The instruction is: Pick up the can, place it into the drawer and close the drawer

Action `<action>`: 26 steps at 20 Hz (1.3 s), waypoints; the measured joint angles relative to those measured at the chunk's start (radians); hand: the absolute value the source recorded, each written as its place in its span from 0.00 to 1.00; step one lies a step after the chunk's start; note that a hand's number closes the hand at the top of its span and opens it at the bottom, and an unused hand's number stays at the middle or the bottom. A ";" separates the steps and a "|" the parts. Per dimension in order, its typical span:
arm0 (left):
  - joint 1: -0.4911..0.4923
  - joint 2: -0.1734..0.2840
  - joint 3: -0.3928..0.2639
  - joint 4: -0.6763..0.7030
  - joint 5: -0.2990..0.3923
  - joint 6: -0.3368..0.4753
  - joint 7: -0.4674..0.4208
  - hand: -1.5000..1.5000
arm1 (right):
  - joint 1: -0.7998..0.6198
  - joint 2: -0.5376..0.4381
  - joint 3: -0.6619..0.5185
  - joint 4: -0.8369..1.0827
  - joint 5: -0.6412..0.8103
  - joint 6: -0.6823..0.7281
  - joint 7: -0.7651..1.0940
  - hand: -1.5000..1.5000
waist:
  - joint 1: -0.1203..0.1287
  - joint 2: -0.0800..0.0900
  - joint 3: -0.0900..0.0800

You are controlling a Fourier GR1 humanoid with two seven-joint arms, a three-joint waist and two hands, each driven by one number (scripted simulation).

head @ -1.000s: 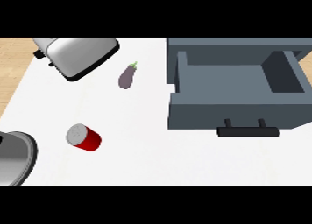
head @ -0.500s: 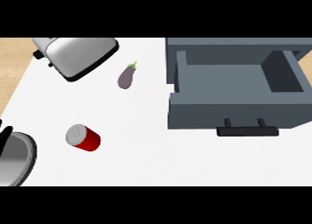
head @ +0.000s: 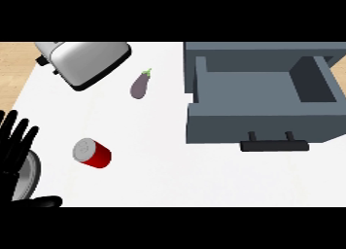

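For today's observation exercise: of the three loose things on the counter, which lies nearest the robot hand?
The red can, just right of the left robot hand. The eggplant and the toaster lie farther up the counter.

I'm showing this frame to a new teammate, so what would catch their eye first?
Probably the big grey drawer standing open at the upper right, its handle toward the viewer. Next comes the red can, standing upright on the white counter at lower left, with the black left hand open, fingers spread, just left of it. A silver toaster and a purple eggplant sit along the top.
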 measured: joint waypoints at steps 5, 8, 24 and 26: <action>0.002 -0.004 -0.052 0.099 -0.043 0.027 -0.083 0.00 | -0.015 -0.011 -0.047 0.017 -0.018 0.031 0.014 0.00 | 0.001 0.000 0.000; 0.003 -0.007 -0.070 0.163 -0.061 0.032 -0.141 0.00 | -0.017 0.015 -0.044 0.022 0.004 0.047 0.006 0.00 | 0.001 0.000 0.000; -0.007 0.006 -0.021 0.521 -0.081 0.036 -0.450 0.00 | -0.016 0.025 -0.157 -0.016 -0.086 0.125 0.078 0.00 | 0.002 0.000 0.000; 0.003 0.010 -0.004 0.565 -0.073 0.020 -0.494 0.00 | -0.022 0.034 -0.162 -0.015 -0.076 0.131 0.075 0.00 | 0.002 0.000 0.000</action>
